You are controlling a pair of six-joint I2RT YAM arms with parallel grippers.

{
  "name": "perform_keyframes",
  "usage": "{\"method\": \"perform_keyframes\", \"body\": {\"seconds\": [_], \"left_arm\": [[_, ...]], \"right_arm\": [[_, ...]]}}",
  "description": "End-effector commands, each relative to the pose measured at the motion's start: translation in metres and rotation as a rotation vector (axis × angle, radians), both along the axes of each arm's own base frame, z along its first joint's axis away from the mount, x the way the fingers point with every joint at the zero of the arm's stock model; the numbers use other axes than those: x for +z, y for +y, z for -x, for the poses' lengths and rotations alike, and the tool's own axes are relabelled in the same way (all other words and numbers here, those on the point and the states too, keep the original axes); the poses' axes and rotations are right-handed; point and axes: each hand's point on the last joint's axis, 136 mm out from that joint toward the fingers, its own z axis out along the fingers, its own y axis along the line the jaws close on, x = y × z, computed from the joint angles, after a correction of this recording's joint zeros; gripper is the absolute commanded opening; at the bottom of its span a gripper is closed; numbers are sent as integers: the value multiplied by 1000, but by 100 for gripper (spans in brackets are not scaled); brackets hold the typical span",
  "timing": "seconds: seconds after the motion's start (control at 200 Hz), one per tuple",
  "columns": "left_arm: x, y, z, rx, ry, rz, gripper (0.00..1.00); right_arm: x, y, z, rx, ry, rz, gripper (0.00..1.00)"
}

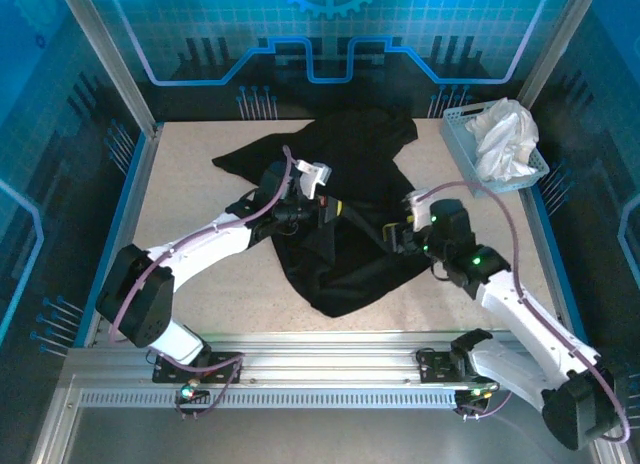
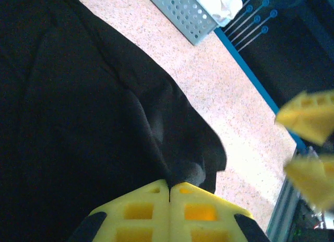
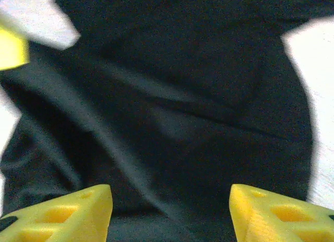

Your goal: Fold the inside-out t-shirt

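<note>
The crumpled black cotton t-shirt [image 1: 345, 264] lies on the speckled beige worktop [image 1: 190, 199]; the left gripper [image 2: 169, 192] pinches a fold tight, the right gripper [image 3: 169, 195] hangs parted over it, empty

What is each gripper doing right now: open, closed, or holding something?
Left gripper: shut, pinching a fold of the black t-shirt.
Right gripper: open, jaws apart above the t-shirt, holding nothing.

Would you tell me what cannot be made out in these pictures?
- Top view: collar of the t-shirt lost in crumpled black folds.
- Top view: white cloth in the basket bunched, too small to identify.
- Left wrist view: left gripper cut off by the bottom edge.
- Right wrist view: t-shirt edges blurred.
</note>
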Motion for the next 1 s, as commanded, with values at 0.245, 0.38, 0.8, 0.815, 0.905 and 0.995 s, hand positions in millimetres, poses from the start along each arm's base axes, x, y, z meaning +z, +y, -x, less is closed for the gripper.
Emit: {"method": "perform_keyframes", "body": {"seconds": [0.245, 0.38, 0.8, 0.815, 0.905, 0.995], "left_arm": [[69, 12, 18, 21, -12, 112, 0], [97, 13, 31, -5, -25, 166, 0], [129, 14, 52, -49, -39, 225, 0], [131, 12, 53, -55, -42, 230, 0], [144, -3, 67, -112, -76, 244, 0], [162, -13, 84, -166, -124, 271, 0]], "right_arm": [[-58, 99, -20, 248, -211, 145, 39], [-83, 103, -46, 233, -237, 277, 36], [-104, 108, -98, 134, -255, 485, 30], [-104, 108, -99, 131, -255, 502, 30], [-105, 103, -106, 101, -231, 545, 30], [-98, 96, -116, 84, -191, 527, 31]]}}
